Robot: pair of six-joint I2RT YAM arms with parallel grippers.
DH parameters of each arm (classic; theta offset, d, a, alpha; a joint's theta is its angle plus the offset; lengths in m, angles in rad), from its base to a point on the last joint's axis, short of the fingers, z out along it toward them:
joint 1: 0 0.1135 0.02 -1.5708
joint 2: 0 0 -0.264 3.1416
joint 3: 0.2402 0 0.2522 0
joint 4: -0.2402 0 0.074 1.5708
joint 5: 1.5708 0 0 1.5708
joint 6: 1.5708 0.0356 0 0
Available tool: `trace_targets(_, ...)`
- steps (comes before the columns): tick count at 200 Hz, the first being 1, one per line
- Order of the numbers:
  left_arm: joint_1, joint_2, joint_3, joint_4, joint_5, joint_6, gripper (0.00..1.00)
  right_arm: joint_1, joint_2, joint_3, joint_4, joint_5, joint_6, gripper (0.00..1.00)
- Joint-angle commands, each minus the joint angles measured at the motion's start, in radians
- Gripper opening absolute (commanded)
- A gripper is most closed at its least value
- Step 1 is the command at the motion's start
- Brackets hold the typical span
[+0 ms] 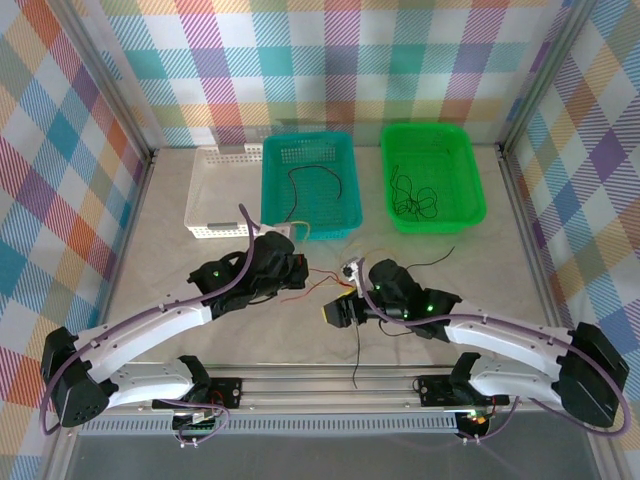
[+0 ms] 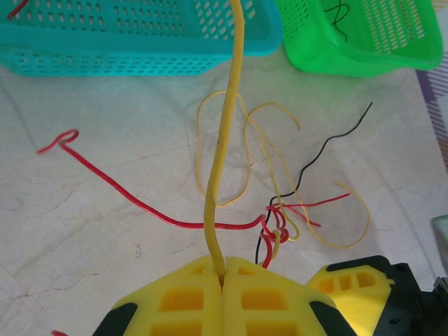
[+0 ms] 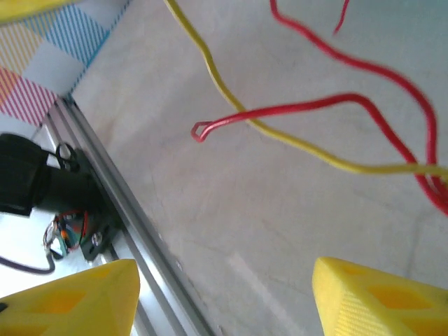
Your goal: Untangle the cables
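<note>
My left gripper (image 2: 222,276) is shut on a thick yellow cable (image 2: 228,112) that rises from the jaws toward the teal basket. Beyond the jaws lies a knot (image 2: 278,222) of red, thin yellow and black cables on the table. A long red cable (image 2: 133,199) runs off to the left, and a black cable (image 2: 318,154) leads away to the right. From above, the left gripper (image 1: 295,268) and right gripper (image 1: 340,305) flank the tangle (image 1: 335,282). The right gripper (image 3: 224,280) is open over bare table, with a yellow cable (image 3: 224,91) and a red cable (image 3: 294,108) ahead of it.
A teal basket (image 1: 272,190) holding a red wire, a green basket (image 1: 470,180) with black wires and a white basket (image 1: 215,195) stand at the back. A black cable (image 1: 357,350) trails toward the metal rail (image 1: 320,385) at the near edge.
</note>
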Motion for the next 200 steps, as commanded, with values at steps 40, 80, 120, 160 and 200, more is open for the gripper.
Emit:
trace_targets(40,-0.009,-0.03,0.011,0.023,0.02,0.005,0.0,-0.002,0.059,0.11,-0.02,0.073,0.109,0.67)
trace_targets(80,-0.026,-0.072,-0.013,0.047,0.019,0.006,0.0,-0.002,0.096,0.165,-0.052,0.125,0.128,0.67)
trace_targets(120,-0.033,-0.128,-0.018,0.05,0.009,0.015,0.0,-0.004,0.197,0.204,-0.145,0.232,0.112,0.65)
trace_targets(160,-0.036,-0.164,-0.035,0.068,0.02,0.016,0.0,-0.005,0.247,0.205,-0.115,0.237,0.131,0.53)
trace_targets(200,-0.038,-0.204,-0.026,0.05,-0.006,0.038,0.0,-0.015,0.282,0.202,-0.118,0.273,0.134,0.33)
